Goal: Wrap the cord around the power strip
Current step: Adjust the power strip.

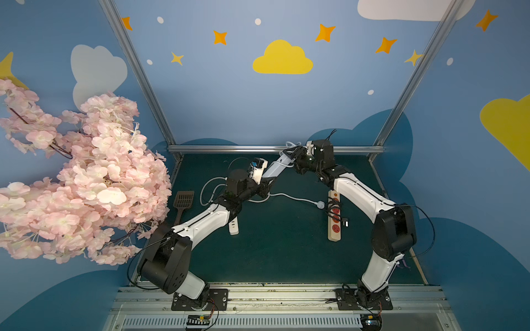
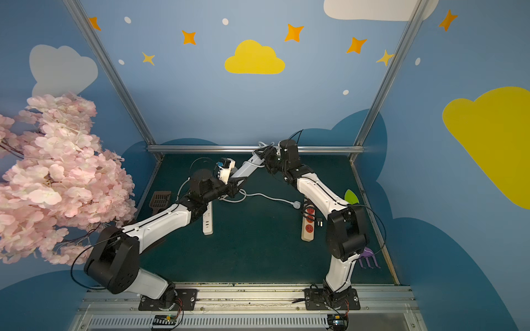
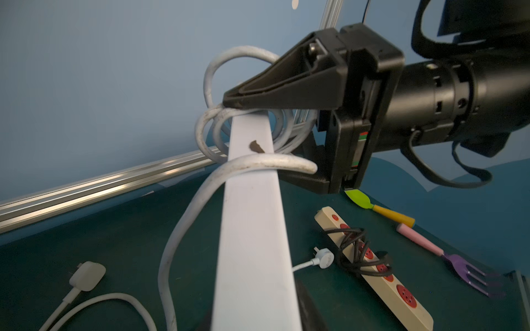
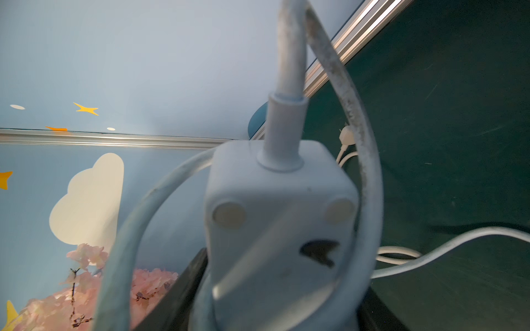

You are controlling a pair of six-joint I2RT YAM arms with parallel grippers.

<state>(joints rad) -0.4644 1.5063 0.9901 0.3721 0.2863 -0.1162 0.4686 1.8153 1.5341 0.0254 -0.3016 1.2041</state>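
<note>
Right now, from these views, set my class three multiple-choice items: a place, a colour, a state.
1. Where is the beige power strip with red sockets? A on the dark green mat; B on the rail; C among blossoms.
2. The cord wrapped round it is: A white; B black; C red.
3. The white power strip looped with white cord is: A flat on the mat; B raised, slanting; C broken.
Key: 1A, it lies flat there; 2B, dark loops cross its sockets; 3B, it slants clear of the mat.
</note>
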